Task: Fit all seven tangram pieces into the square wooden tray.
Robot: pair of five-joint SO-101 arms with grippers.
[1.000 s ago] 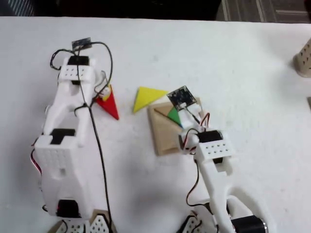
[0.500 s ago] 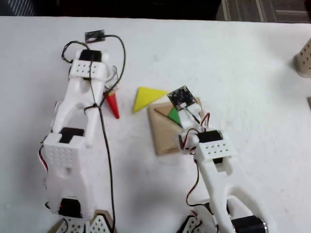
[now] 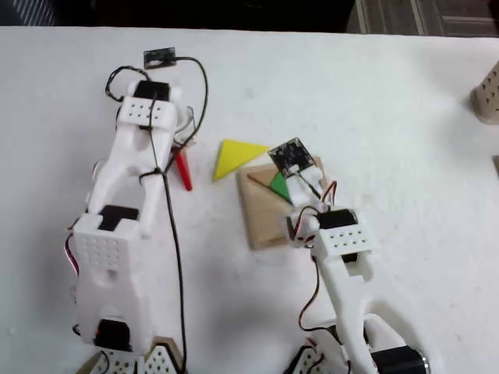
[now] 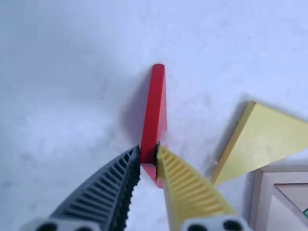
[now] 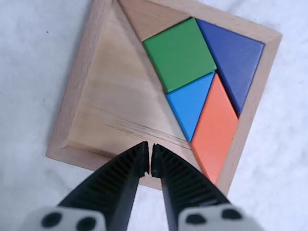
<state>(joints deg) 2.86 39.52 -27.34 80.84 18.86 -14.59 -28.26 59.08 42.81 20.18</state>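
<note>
My left gripper [image 4: 148,155] is shut on a red triangle [image 4: 155,113], which stands on edge on the white table; in the high view the red triangle [image 3: 183,168] sits just below my left gripper [image 3: 178,149]. A yellow triangle [image 3: 234,155] lies flat between it and the square wooden tray [image 3: 261,218]. The yellow triangle [image 4: 262,142] touches the tray's corner [image 4: 274,202]. My right gripper [image 5: 149,156] hovers shut over the tray [image 5: 106,110], holding nothing. In the tray lie a green square [image 5: 179,53], a dark blue triangle [image 5: 233,53], a light blue triangle [image 5: 192,101] and an orange parallelogram [image 5: 215,130].
White tabletop surrounds everything. A perforated beige object [image 3: 488,95] stands at the far right edge. The left arm's black cable [image 3: 168,226] trails down along its body. The tray's large bare wooden area [image 5: 110,106] faces the yellow triangle's side.
The left arm swung right and away from its base. The red triangle, lying flat earlier, is now tipped up on its edge in the left gripper. The right arm has not moved.
</note>
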